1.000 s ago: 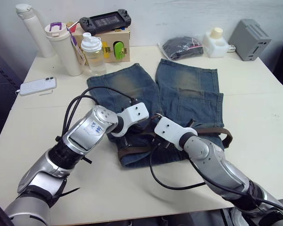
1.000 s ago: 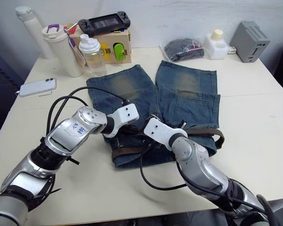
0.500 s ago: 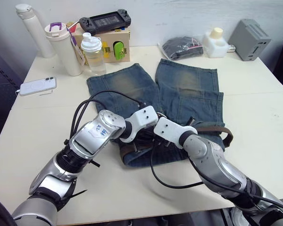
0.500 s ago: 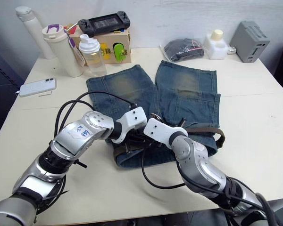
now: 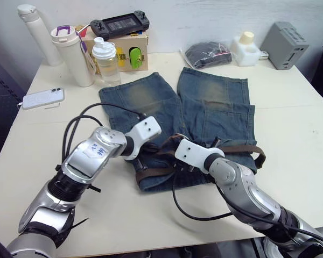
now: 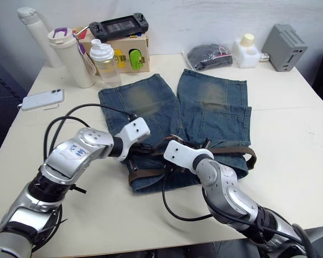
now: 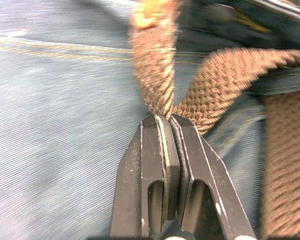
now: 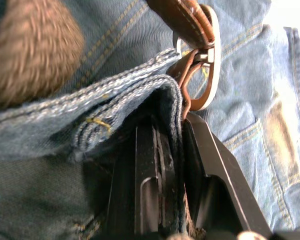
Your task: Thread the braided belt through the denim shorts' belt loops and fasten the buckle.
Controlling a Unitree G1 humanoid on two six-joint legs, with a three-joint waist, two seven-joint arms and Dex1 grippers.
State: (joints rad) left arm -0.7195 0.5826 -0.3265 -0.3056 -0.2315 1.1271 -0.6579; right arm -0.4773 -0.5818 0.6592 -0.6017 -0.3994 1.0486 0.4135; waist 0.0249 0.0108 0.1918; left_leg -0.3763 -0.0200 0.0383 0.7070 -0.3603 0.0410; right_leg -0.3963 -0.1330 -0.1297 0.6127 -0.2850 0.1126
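Handling: braided belt (image 5: 151, 173) looks soft and floppy, its weave grippy rather than slick; denim shorts (image 5: 204, 107) are limp cloth that will bunch if dragged.
Left hand (image 7: 168, 121): clenched on a pinched fold of the belt strap, just above the denim.
Right hand (image 8: 168, 131): fingers closed on the folded waistband edge of the shorts, with the buckle (image 8: 202, 60) just beyond the fingertips.
Where: shorts lie flat on the counter (image 5: 296, 123), waistband toward the robot; the belt runs along the waistband, one end looping out past the right side.
Grip advice: take the belt near its free end, where the strap is narrow enough to steer; hold the waistband beside a loop, not on it.
Count: one belt, one pair of shorts, one buckle; belt loops too hidden to count.
Progress: judged partly threaded, buckle not fastened.
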